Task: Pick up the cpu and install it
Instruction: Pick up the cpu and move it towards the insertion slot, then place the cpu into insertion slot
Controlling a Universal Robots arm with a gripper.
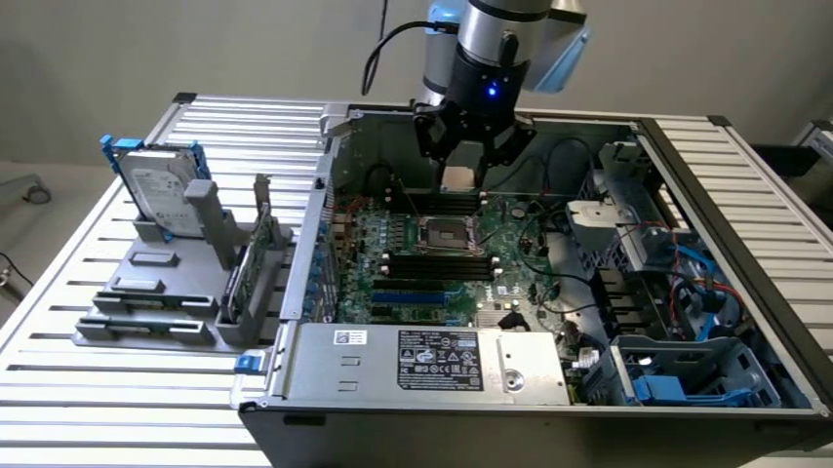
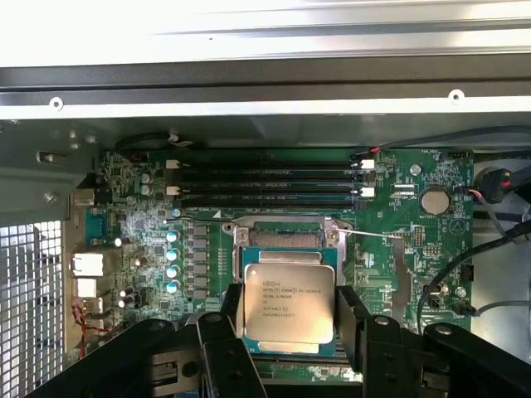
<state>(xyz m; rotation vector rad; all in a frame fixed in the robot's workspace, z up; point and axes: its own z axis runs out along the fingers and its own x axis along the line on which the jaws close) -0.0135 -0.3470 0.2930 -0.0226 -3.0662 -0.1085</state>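
The pincer (image 2: 289, 313), its 2 fingers (image 2: 353, 323) clamped on opposite edges of the cpu (image 2: 288, 303), holds the chip flat, lid up, above the motherboard (image 2: 149, 240), the socket (image 2: 286, 239) partly hidden beneath its edge nearest the memory slots (image 2: 265, 178).

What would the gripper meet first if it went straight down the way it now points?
The gripper, holding the cpu, would probably land the chip on the motherboard at or just beside the cpu socket; depth leaves exact alignment unclear.
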